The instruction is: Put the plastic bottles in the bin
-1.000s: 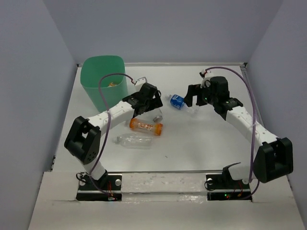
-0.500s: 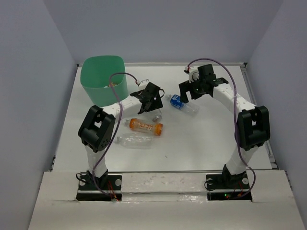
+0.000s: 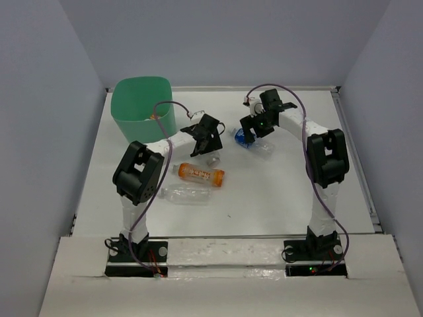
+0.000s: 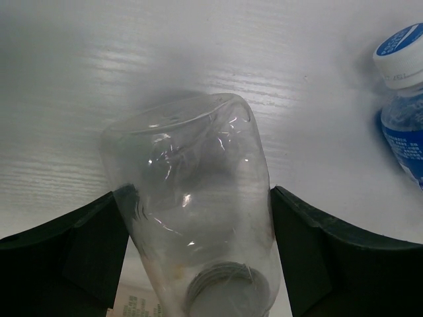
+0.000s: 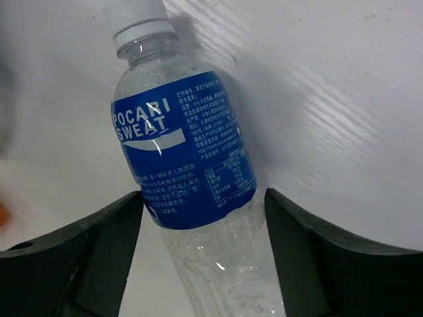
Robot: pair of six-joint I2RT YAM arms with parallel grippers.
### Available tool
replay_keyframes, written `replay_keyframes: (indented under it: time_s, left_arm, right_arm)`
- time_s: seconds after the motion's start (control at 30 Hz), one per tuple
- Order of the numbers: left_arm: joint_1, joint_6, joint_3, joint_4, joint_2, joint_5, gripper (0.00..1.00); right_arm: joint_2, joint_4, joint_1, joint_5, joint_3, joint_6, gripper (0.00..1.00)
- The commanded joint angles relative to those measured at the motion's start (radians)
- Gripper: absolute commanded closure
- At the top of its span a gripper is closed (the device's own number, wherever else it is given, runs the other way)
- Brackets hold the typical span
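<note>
The left gripper (image 4: pixel 198 195) pinches a crumpled clear bottle (image 4: pixel 192 152). Its black fingers (image 4: pixel 79 244) press on both sides of the thin, dented, glossy plastic. The bottle's threaded neck end sits close to the wrist, and its rounded base points away over the worktop (image 3: pixel 277 191), a matt white board with a fine wood grain. This bottle is left of the worktop's middle, toward the far edge.

The right gripper (image 5: pixel 203 198) straddles the blue-labelled bottle (image 5: pixel 182 152) with its jaws spread, one finger on each side of the clear, ribbed lower body. One finger looks to touch the bottle, while a thin strip of white shows beside the other. The bottle lies flat, a smooth cylinder with a glossy blue wrap and a ridged white cap (image 5: pixel 135 16). It is near the middle of the far edge, close to the crumpled bottle but not touching it.

The bin (image 3: pixel 129 115) stands in the far left corner. It is smooth mint-green plastic with a rounded-square rim.

An orange bottle (image 3: pixel 200 174) lies on its side between the grippers and the near edge. A long clear bottle (image 3: pixel 185 193) lies just nearer still, roughly parallel and apart from it.

Bare board runs from these two bottles to the near edge. A wider stretch of bare board separates the blue-labelled bottle from the right edge. Pale walls (image 3: pixel 39 132) close off the left, far and right edges.
</note>
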Motion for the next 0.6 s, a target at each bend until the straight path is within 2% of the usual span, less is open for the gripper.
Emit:
replay_keyframes:
  time_s: [0.0, 0.03, 0.07, 0.1, 0.13, 0.2, 0.3, 0.33, 0.37, 0.57]
  left_arm:
    - [0.004, 0.042, 0.021, 0.054, -0.091, 0.012, 0.32]
    - [0.004, 0.051, 0.018, 0.067, -0.108, 0.028, 0.35]
    - [0.005, 0.055, 0.015, 0.073, -0.125, 0.029, 0.36]
    - [0.004, 0.060, 0.012, 0.088, -0.163, 0.032, 0.38]
    - [0.005, 0.072, 0.006, 0.096, -0.182, 0.034, 0.40]
    - [0.004, 0.078, -0.003, 0.102, -0.245, 0.040, 0.43]
    - [0.005, 0.086, -0.005, 0.107, -0.344, 0.058, 0.44]
    - [0.005, 0.091, 0.000, 0.107, -0.370, 0.058, 0.44]
    - [0.004, 0.103, 0.006, 0.107, -0.398, 0.051, 0.44]
    - [0.054, 0.166, 0.139, 0.065, -0.567, -0.012, 0.44]
  right_arm:
    - [0.010, 0.042, 0.008, -0.027, 0.056, 0.036, 0.33]
    - [0.007, 0.058, 0.008, -0.049, 0.052, 0.049, 0.36]
    - [0.008, 0.062, 0.008, -0.058, 0.053, 0.052, 0.36]
    - [0.011, 0.065, 0.008, -0.066, 0.055, 0.052, 0.33]
    - [0.016, 0.062, 0.008, -0.074, 0.056, 0.052, 0.24]
    - [0.034, 0.060, 0.008, -0.072, 0.058, 0.053, 0.23]
    - [0.028, 0.063, 0.008, -0.080, 0.030, 0.052, 0.39]
    - [0.017, 0.071, 0.008, -0.081, 0.019, 0.056, 0.54]
    - [0.005, 0.089, 0.008, -0.086, 0.009, 0.067, 0.57]
    - [-0.182, 0.155, 0.008, -0.071, -0.062, 0.150, 0.60]
